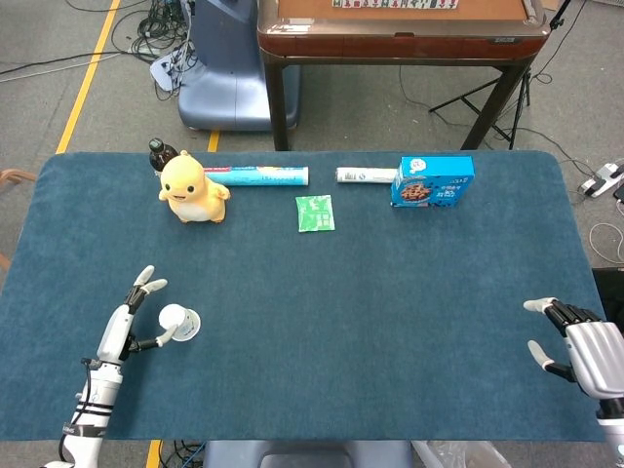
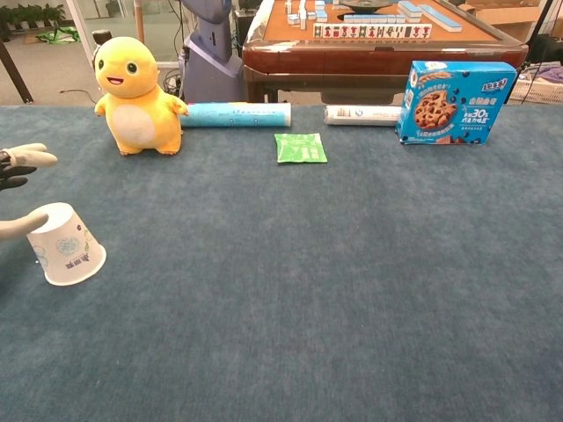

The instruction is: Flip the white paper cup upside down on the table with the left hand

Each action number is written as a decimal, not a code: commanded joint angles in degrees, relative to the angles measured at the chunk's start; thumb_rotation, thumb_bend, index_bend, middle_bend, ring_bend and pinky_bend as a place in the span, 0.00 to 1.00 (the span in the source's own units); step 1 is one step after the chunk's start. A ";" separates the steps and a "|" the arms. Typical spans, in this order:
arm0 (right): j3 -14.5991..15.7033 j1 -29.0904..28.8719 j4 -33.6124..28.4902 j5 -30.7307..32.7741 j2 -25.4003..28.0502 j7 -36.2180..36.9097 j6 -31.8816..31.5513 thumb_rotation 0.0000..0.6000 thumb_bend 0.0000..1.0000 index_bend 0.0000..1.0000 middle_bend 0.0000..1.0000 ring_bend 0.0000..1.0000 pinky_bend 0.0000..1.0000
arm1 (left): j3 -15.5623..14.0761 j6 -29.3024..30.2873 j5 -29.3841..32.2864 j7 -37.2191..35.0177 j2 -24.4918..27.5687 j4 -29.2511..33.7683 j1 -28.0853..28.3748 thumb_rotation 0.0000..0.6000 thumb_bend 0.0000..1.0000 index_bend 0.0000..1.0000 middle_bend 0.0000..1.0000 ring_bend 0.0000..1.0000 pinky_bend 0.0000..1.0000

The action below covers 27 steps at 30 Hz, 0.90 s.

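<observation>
The white paper cup (image 1: 178, 323) (image 2: 66, 245) sits mouth down near the table's front left, with its narrow base up. The thumb (image 2: 21, 226) of my left hand touches the cup's side near the base. Its other fingers (image 2: 28, 158) are spread and lifted clear of the cup. My right hand (image 1: 582, 352) hovers above the table's front right edge with its fingers apart and nothing in it; the chest view does not show it.
Along the back of the blue table (image 1: 390, 322) stand a yellow duck toy (image 1: 192, 189), a rolled blue tube (image 1: 258, 176), a green packet (image 1: 315, 213), a white roll (image 1: 366, 175) and a blue cookie box (image 1: 434, 181). A dark bottle (image 1: 159, 152) is behind the duck.
</observation>
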State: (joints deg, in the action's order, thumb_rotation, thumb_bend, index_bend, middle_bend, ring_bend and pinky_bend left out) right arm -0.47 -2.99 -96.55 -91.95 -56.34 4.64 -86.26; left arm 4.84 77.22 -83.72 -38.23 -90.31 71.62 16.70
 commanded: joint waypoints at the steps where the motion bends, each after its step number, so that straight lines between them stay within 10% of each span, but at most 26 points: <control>1: -0.01 0.01 -0.02 -0.03 0.03 0.01 -0.04 1.00 0.30 0.32 0.33 0.37 0.46 | 0.16 1.79 -1.01 2.42 2.88 3.89 -0.55 1.00 0.20 0.19 0.00 0.00 0.00; 10: -0.01 0.21 -0.27 -0.13 0.08 -0.26 -0.43 1.00 0.30 0.32 0.33 0.37 0.46 | 0.17 4.20 0.00 11.26 14.10 18.63 -3.28 1.00 0.20 0.20 0.00 0.00 0.00; 27: -0.58 2.24 -2.26 0.47 0.47 -2.81 -4.00 1.00 0.30 0.32 0.34 0.37 0.46 | -6.61 8.93 -3.49 37.45 24.15 20.32 -9.91 1.00 0.20 0.20 0.00 0.00 0.00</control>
State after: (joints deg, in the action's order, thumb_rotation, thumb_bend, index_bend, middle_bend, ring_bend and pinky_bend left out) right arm -0.99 -0.94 -98.61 -91.65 -55.97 2.02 -90.09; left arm 0.03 86.08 -85.84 -1.58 -68.04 91.64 7.90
